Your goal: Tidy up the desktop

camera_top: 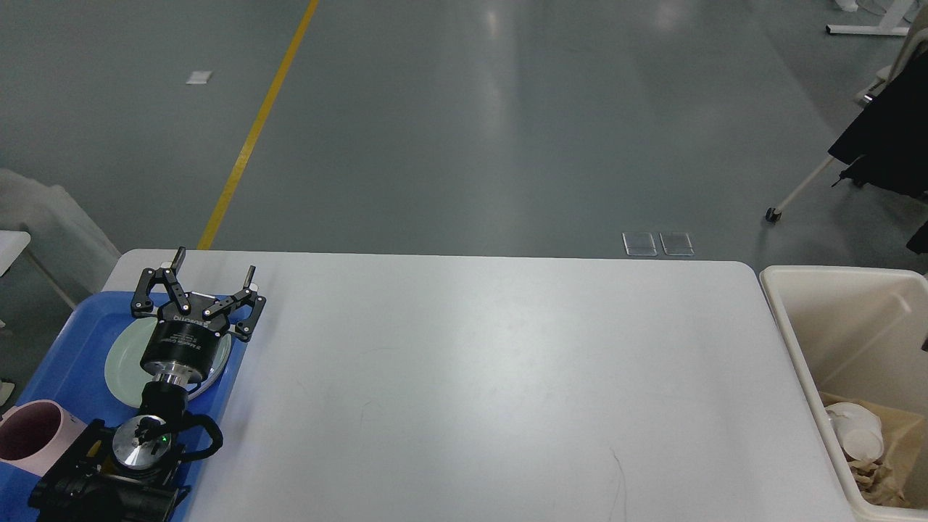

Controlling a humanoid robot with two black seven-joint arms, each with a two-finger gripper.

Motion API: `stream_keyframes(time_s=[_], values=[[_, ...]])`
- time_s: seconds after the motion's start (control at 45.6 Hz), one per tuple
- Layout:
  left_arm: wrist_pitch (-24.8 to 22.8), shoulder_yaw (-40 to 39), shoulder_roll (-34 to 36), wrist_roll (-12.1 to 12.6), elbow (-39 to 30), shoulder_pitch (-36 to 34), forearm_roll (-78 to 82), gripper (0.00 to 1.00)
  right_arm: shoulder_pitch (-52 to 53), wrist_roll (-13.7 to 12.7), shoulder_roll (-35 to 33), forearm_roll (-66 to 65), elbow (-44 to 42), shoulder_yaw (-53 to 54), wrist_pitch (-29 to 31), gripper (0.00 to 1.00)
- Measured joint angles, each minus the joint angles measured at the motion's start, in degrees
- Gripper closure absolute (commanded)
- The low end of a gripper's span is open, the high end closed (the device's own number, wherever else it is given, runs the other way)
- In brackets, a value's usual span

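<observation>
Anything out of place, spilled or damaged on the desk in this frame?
Nothing stands out. The desktop shows only faint scuff marks. The plate and pink cup sit in the blue tray, crumpled paper lies in the cream bin, and the left gripper hangs open over the tray.

- The table (471, 377) is bare across its middle and right part.
- The left gripper (210, 279) hangs over the blue tray (65, 348).
- A cream bin (834, 290) stands along the right edge.
</observation>
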Motion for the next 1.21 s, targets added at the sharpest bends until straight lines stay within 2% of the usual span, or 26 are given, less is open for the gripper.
stream_keyframes(time_s=[0.351, 0.504, 0.724, 0.79, 0.833, 0.877, 1.206], values=[[0.0, 0.0, 0.0, 0.0, 0.0, 0.0, 0.1, 0.04, -26.1, -0.2, 10.6, 0.4, -20.2, 9.5, -15.3, 1.0], [0.0, 0.0, -0.1, 0.0, 0.0, 0.0, 0.1, 0.04, -29.4, -0.2, 12.0, 0.8, -21.5, 11.1, -19.1, 1.0], [0.0, 0.0, -0.1, 0.0, 0.0, 0.0, 0.1, 0.04, -32.4, -0.1, 12.3, 0.8, -21.6, 13.1, -20.0, 1.0], [0.0, 0.0, -0.1, 0.0, 0.0, 0.0, 0.1, 0.04, -32.6, -0.1, 12.2, 0.7, -21.6, 13.5, -20.0, 0.49], [0.0, 0.0, -0.1, 0.0, 0.0, 0.0, 0.1, 0.04, -32.8, 0.0, 12.2, 0.6, -21.5, 13.6, -20.0, 0.21], [0.0, 0.0, -0.1, 0.0, 0.0, 0.0, 0.1, 0.04, -33.0, 0.1, 12.3, 0.5, -21.5, 13.6, -20.0, 0.0], [0.0, 0.0, 0.0, 0.0, 0.0, 0.0, 0.0, 0.04, -33.1, 0.2, 13.2, 0.4, -21.7, 13.5, -22.3, 0.0]])
